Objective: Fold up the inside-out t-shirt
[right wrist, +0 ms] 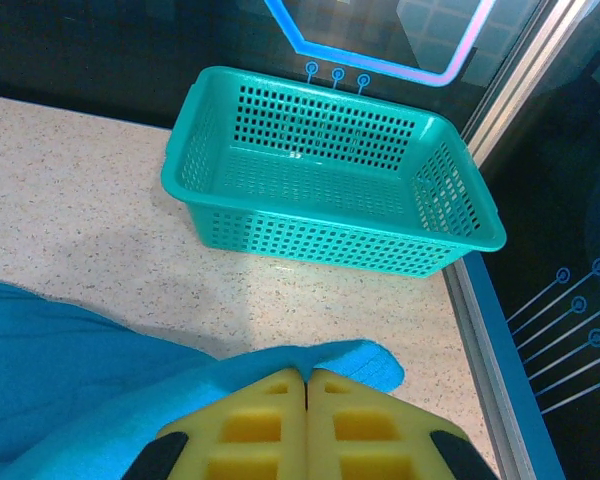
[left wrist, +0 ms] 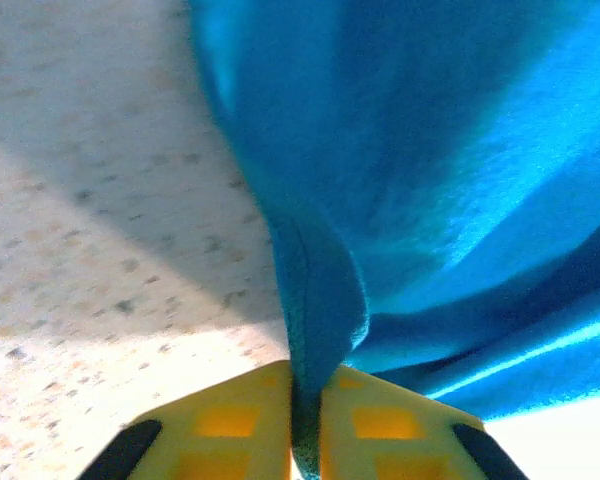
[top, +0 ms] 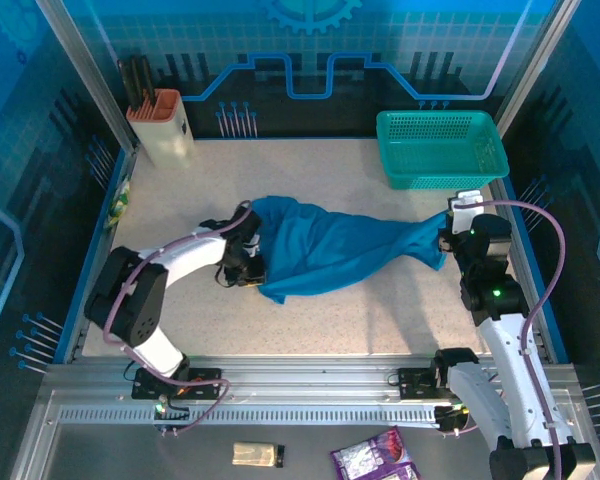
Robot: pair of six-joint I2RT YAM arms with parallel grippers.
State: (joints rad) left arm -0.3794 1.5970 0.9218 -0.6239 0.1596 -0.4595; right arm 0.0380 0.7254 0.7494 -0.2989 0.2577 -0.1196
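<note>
Basket (top: 440, 148) beyond t-shirt (top: 330, 250); utensil holder (top: 162, 125) at far-left corner.

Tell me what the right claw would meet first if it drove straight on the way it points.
The right claw pinches the t-shirt corner. Beyond that lies bare table, then likely the near wall of the teal basket; its tilt is hard to judge, so the table could come first.

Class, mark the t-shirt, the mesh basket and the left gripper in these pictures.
t-shirt (top: 330, 250): top external view, middle of the cloth.
mesh basket (right wrist: 320, 240): right wrist view, near side wall.
left gripper (left wrist: 305, 390): left wrist view, between its fingertips, shut on cloth.
</note>
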